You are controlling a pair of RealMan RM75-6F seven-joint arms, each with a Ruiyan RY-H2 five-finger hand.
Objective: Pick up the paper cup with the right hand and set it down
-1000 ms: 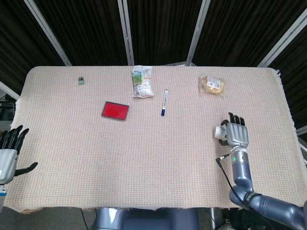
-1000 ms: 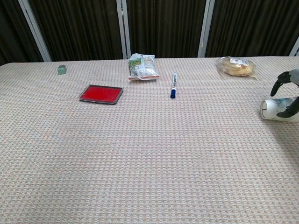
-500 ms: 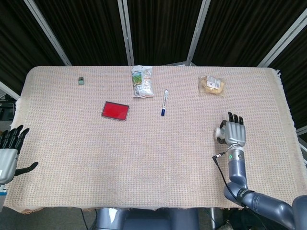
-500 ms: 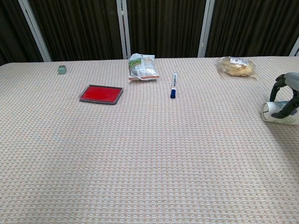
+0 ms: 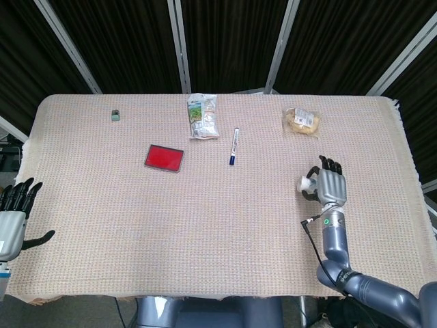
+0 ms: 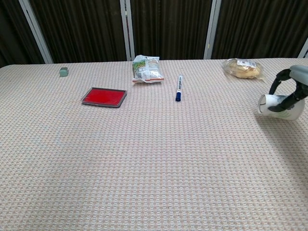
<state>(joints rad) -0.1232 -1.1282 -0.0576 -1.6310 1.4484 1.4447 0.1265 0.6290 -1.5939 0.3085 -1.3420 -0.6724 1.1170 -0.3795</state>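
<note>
A white paper cup point(image 6: 275, 106) lies on its side with its mouth turned left, wrapped by the fingers of my right hand point(image 6: 291, 89) at the table's right side. It has a shadow under it. From the head view only the cup's rim point(image 5: 304, 183) shows beside the right hand point(image 5: 330, 188), which covers the rest. My left hand point(image 5: 13, 213) stays off the table's front left corner, fingers spread, holding nothing.
A bagged bun point(image 6: 243, 68) lies at the back right, close behind the cup. A blue pen point(image 6: 178, 88), a snack bag point(image 6: 146, 69), a red flat case point(image 6: 104, 96) and a small green block point(image 6: 63, 71) lie across the back of the woven tablecloth point(image 6: 154, 163).
The right hand closed around the cup, then moved it slightly left and toward the back. The left hand has not moved.
</note>
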